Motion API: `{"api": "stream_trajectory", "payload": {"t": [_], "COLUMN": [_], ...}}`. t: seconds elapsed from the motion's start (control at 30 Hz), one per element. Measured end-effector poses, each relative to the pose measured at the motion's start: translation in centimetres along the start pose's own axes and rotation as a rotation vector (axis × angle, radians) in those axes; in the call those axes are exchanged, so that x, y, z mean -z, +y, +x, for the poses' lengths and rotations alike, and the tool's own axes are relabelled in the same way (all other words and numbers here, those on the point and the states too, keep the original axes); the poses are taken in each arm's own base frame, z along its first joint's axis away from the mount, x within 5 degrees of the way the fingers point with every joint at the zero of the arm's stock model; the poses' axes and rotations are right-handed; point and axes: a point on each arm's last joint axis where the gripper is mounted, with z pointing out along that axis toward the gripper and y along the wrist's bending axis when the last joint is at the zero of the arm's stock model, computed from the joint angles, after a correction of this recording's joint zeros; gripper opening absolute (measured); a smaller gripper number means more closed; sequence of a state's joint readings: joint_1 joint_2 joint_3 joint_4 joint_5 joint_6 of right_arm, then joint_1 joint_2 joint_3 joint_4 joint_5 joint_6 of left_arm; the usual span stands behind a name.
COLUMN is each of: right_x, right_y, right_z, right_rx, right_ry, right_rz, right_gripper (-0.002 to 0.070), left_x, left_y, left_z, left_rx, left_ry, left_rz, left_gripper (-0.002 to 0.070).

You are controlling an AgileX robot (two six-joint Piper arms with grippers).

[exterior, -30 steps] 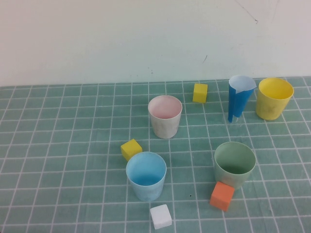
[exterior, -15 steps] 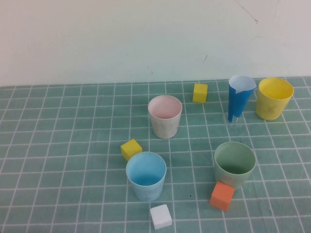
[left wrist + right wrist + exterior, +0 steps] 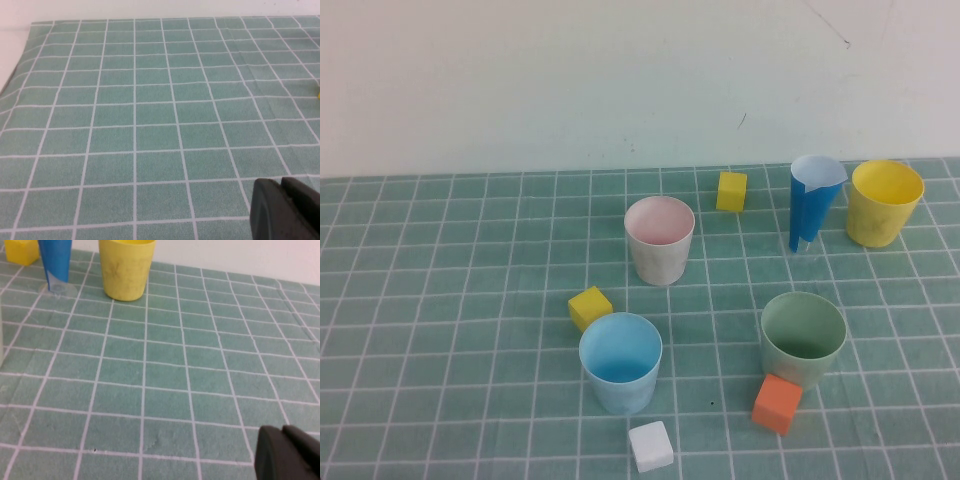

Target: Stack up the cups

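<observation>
Green gridded cloth (image 3: 440,260) covers the tabletop beneath a plain pale wall (image 3: 570,80), with 4 tumblers standing apart and upright, none yet nested. Neither arm shows in the high view; the left gripper (image 3: 285,207) appears only as a dark tip in its wrist view over bare cloth, jaws closed on nothing, and the right gripper (image 3: 287,452) likewise sits closed and empty, high over the cloth with the yellow cup ahead of it across open cloth.

The whitish cup with pink inside (image 3: 659,240) stands mid-table, the light blue cup (image 3: 620,362) nearer the robot on the left, the pale green cup (image 3: 803,338) nearer on the right, the yellow cup (image 3: 886,203) far right beside a tall dark-blue cone (image 3: 814,201). A first pick likely calls for opening the jaws, pinching 1 rim, lifting clear and lowering straight into a neighbour.

Clutter is the risk: a yellow cube (image 3: 590,307) sits just beside the blue cup, an orange cube (image 3: 777,404) touches or nearly touches the green cup, a white cube (image 3: 651,446) lies near the front edge, and another yellow cube (image 3: 731,191) rests at the back.
</observation>
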State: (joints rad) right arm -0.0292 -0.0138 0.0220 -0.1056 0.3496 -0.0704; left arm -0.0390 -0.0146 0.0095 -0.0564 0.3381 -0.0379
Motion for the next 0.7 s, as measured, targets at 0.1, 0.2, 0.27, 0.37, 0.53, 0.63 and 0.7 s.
{"api": "stream_trajectory", "payload": {"t": [0.1,0.2,0.27,0.37,0.53,0.63,0.7], "right_x": [0.00,0.00,0.00,0.00,0.00,0.00,0.00], "right_y": [0.00,0.00,0.00,0.05,0.17,0.19,0.20], "right_z": [0.00,0.00,0.00,-0.02,-0.03,-0.03,-0.03], "right_rx": [0.000,0.000,0.000,-0.013,-0.006,0.050,0.090], "right_ry": [0.000,0.000,0.000,-0.002,-0.003,-0.004,-0.005], "right_rz": [0.000,0.000,0.000,-0.005,-0.019,-0.021,-0.021], "right_gripper": [-0.0002,-0.0002,-0.0002,-0.0002,-0.0002,-0.0002,-0.0002], "left_x": [0.00,0.00,0.00,0.00,0.00,0.00,0.00], "left_y": [0.00,0.00,0.00,0.00,0.00,0.00,0.00], "left_z": [0.00,0.00,0.00,0.00,0.00,0.00,0.00], "left_rx": [0.000,0.000,0.000,0.000,0.000,0.000,0.000], "left_ry": [0.000,0.000,0.000,0.000,0.000,0.000,0.000], "left_rz": [0.000,0.000,0.000,0.000,0.000,0.000,0.000], "left_gripper": [-0.0002,-0.0002,-0.0002,-0.0002,-0.0002,-0.0002,-0.0002]}}
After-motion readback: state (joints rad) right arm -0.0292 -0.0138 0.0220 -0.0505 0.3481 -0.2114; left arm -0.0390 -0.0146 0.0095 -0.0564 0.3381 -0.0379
